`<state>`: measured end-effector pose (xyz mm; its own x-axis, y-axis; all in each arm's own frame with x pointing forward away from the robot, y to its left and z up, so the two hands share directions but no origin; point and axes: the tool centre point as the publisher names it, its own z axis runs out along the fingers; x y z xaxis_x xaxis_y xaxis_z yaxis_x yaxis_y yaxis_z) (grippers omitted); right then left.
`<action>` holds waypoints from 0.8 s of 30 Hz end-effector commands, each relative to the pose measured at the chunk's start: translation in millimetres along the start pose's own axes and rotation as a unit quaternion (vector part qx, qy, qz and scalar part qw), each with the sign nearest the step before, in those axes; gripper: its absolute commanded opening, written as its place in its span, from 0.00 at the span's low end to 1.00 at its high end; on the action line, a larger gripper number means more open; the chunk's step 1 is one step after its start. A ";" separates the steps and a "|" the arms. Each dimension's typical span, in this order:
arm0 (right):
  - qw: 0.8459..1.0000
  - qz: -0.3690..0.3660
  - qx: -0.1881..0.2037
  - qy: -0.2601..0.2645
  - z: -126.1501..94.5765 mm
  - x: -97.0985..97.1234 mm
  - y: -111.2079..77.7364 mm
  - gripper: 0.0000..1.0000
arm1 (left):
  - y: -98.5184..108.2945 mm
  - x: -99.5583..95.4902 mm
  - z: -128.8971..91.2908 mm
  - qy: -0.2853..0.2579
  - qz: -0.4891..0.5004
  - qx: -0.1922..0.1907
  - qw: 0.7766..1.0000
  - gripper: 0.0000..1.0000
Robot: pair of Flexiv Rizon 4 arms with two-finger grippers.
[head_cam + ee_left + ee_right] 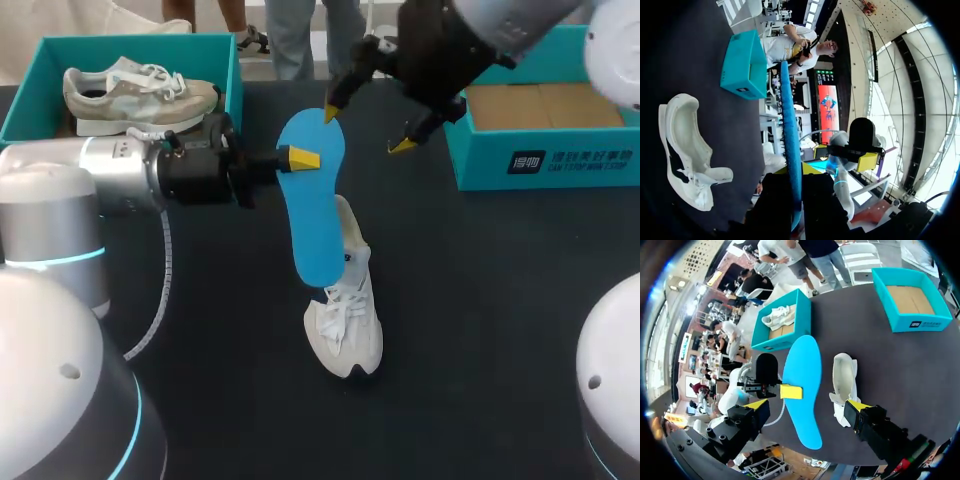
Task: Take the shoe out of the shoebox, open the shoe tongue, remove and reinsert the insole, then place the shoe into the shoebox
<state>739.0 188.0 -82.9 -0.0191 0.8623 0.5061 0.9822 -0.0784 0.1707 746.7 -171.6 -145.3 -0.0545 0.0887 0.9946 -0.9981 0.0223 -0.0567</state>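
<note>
My left gripper point(300, 158) is shut on a blue insole point(315, 205), which is held nearly level above the table. Seen edge-on in the left wrist view, the insole point(789, 140) runs out from between that gripper's point(795, 172) fingers. A white shoe point(346, 315) lies on the dark table just below and beside the insole's near end, with its opening facing up point(687, 145). My right gripper point(366, 129) hovers open behind the insole's far end, holding nothing. From its own camera, the right gripper point(807, 405) has one finger on either side of the insole point(805, 375) and the shoe point(845, 380) below it.
A teal shoebox point(40, 75) at the back left holds a second, beige shoe point(135, 95). Another teal shoebox point(540, 155) at the back right shows only its cardboard floor. The table's near half is bare dark surface.
</note>
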 end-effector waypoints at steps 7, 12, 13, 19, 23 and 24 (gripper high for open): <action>0.982 -0.003 0.014 -0.191 14.9 33.2 -5.0 1.00 | 0.5 -0.6 0.3 0.001 0.000 0.001 1.000 0.00; 0.977 0.001 0.006 -0.214 9.4 42.7 -8.7 1.00 | 0.5 -0.6 0.3 0.001 0.000 0.001 1.000 0.00; 0.977 0.001 0.006 -0.215 7.9 43.9 -9.4 1.00 | 0.5 -0.6 0.3 0.001 0.000 0.001 1.000 0.00; 0.971 -0.001 0.013 -0.240 0.3 49.4 -13.2 1.00 | 0.5 -0.6 0.3 0.001 0.000 0.001 1.000 0.00; 0.969 -0.001 0.012 -0.247 -3.7 48.2 -15.0 1.00 | 0.5 -0.6 0.3 0.001 0.000 0.001 1.000 0.00; 0.969 -0.002 0.012 -0.248 -4.5 48.1 -15.0 1.00 | 0.5 -0.6 0.3 0.001 0.000 0.001 1.000 0.00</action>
<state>722.6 225.3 -60.9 0.0442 0.9868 0.1560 0.9868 -0.0675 0.1474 746.9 -171.9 -145.4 -0.0547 0.0899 0.9945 -0.9981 0.0216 -0.0569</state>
